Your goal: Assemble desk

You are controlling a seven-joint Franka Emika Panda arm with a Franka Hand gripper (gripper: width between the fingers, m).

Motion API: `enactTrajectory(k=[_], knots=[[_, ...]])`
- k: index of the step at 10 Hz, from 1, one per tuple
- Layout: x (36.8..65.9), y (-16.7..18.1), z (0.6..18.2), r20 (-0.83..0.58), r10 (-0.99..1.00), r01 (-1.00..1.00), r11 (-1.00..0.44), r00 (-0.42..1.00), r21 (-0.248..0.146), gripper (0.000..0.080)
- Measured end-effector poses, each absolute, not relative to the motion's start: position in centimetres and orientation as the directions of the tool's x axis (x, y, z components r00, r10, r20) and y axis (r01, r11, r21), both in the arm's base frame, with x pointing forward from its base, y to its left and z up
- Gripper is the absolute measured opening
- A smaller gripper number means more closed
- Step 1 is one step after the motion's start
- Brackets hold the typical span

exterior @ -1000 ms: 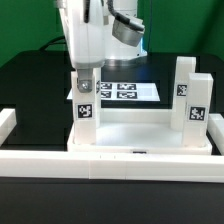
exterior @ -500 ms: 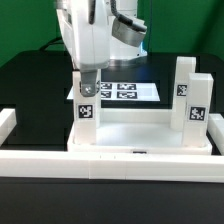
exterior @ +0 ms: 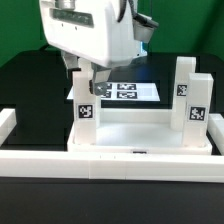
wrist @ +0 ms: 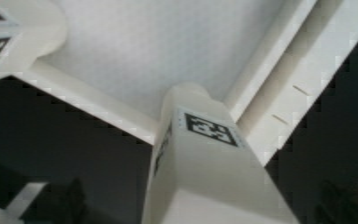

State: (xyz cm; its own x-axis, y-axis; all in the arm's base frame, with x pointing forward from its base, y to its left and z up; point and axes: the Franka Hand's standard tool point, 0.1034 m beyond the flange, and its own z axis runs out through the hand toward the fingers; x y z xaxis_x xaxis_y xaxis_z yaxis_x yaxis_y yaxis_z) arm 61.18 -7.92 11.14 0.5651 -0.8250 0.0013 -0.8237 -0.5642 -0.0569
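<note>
1. Right now you see the desk top (exterior: 140, 128) lying upside down just behind the white border rail (exterior: 110, 157), with four tagged legs standing upright in its corner sockets.
2. Your nearest leg (exterior: 85, 118) stands at the top's corner on the exterior view's left; the wrist view shows its tagged upper end (wrist: 208, 128).
3. Your gripper (exterior: 86, 82) hangs at that leg's upper end, fingers (wrist: 19, 200) spread wide on either side of it, holding nothing.
4. Behind the desk top lies the marker board (exterior: 125, 91).
</note>
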Motion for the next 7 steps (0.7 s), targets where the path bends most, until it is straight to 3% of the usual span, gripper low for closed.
enactTrajectory(k=[7], knots=[[61.41,-7.27,11.15,0.045,-0.346,-0.347,-0.938,0.937,0.012,0.0649]])
